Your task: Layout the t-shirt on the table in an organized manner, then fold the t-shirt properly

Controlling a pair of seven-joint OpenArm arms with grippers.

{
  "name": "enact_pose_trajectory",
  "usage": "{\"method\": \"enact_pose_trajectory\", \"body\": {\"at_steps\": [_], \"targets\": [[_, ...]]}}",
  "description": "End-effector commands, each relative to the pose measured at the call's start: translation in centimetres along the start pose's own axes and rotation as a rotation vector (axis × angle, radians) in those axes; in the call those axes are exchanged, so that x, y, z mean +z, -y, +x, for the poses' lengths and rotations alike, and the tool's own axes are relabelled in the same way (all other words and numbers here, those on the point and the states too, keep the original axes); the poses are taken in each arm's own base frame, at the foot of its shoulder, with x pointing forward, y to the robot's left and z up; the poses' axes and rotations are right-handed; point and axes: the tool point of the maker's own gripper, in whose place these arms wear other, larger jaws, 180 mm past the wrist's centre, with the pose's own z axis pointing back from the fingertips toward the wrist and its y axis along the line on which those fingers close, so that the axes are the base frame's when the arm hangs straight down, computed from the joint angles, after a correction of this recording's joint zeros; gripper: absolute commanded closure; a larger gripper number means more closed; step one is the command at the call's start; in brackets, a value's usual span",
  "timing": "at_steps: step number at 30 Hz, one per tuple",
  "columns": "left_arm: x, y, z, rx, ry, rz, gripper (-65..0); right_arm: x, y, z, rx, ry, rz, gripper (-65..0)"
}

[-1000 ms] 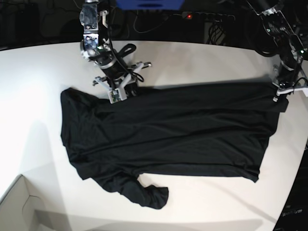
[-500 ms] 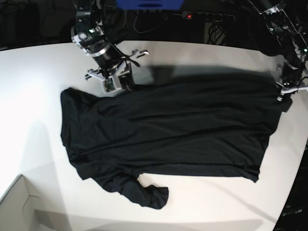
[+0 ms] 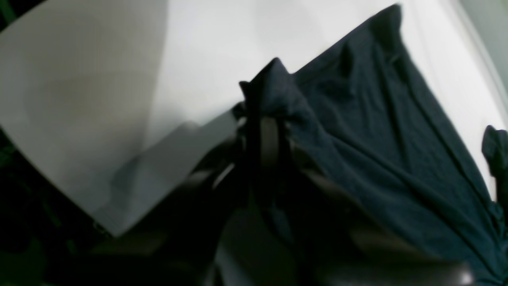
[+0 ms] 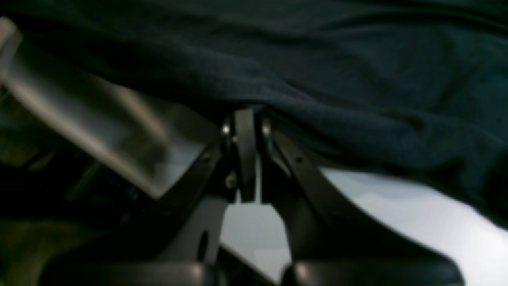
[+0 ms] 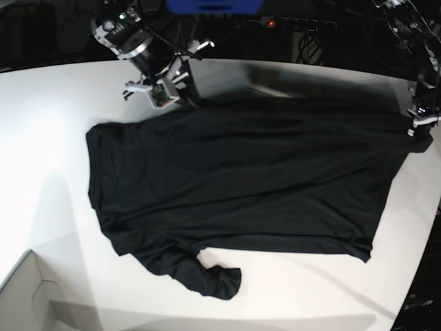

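Base view: since the earlier pictures, the right gripper [image 5: 185, 92] has drawn back toward the far edge of the large white matte table [image 5: 41, 138], carrying its edge of the plain black thin-fabric t-shirt [image 5: 241, 186] with it. The cloth between the two grippers now reaches farther back and lies in a broader sheet. The left gripper [image 5: 417, 133] has shifted a little along the table's curved rim, at the shirt's other far corner. The near sleeve, bunched into a soft rounded lump, lies where it lay before, as does the pale cardboard box corner [image 5: 24, 293] at the near edge.

In the right wrist view, the right gripper's dark fingers [image 4: 245, 131] are pinched tight on a fold of the t-shirt's edge. The fabric spreads away beyond the fingertips in dull, slack folds, with smooth white tabletop showing below the jaws. In the left wrist view, the left gripper's fingers [image 3: 270, 139] are likewise clamped narrow on the shirt. A peaked tuft of cloth stands just beyond their tips, and long soft creases run off to one side across the table.
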Motion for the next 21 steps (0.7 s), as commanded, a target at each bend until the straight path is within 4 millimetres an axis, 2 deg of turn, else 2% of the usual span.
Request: {"method": "enact_pose_trajectory", "body": {"at_steps": [1, 7, 14, 17, 18, 21], "targets": [[0.1, 0.5, 1.8, -0.014, 0.052, -0.018, 0.0, 0.0, -0.2, 1.7, 0.003, 0.064, 0.01, 0.0], [-0.2, 1.5, 2.2, -0.015, 0.062, -0.038, 0.0, -0.8, 0.8, 2.9, 0.026, 0.09, 0.001, 0.0], [-0.8, 1.2, -0.3, -0.004, -0.049, -0.032, 0.0, -0.2, 0.8, 2.0, 0.031, 0.067, 0.003, 0.0], [-0.8, 1.7, 0.2, -0.006, -0.037, -0.043, 0.0, -0.7, 1.5, 3.2, 0.048, 0.097, -0.01, 0.0], [-1.0, 2.1, 1.0, -0.011, -0.026, -0.053, 0.0, -0.8, 1.9, 3.6, 0.053, 0.104, -0.017, 0.0], [-1.4, 2.3, 1.6, -0.034, -0.04, -0.054, 0.0, -1.2, 2.2, 3.2, 0.045, 0.095, -0.019, 0.0]]}}
